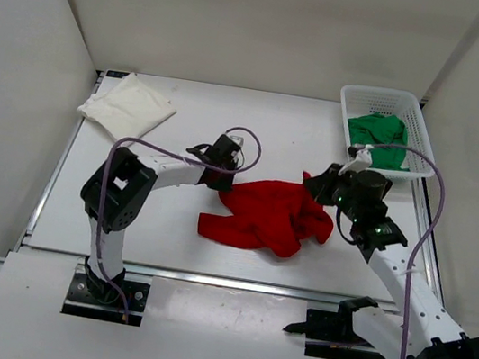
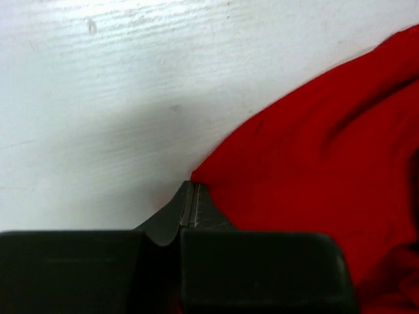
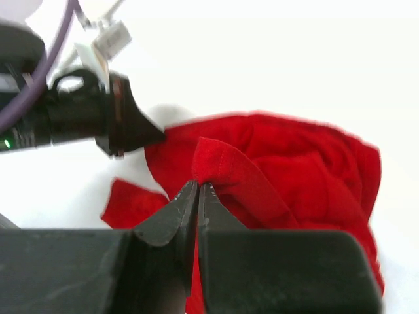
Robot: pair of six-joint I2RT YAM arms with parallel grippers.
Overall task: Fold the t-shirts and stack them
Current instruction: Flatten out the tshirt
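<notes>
Only the overhead view takes in the cream t-shirt (image 1: 128, 105), folded at upper left, and the green t-shirt (image 1: 378, 130) inside the white basket (image 1: 378, 99) at upper right. The red t-shirt (image 1: 266, 216) lies crumpled mid-frame between both arms. Up close, the right gripper (image 3: 198, 190) is clamped on a raised fold of red hem. The left gripper (image 2: 190, 191) is pressed closed at a red corner; whether it has caught cloth, I cannot tell.
</notes>
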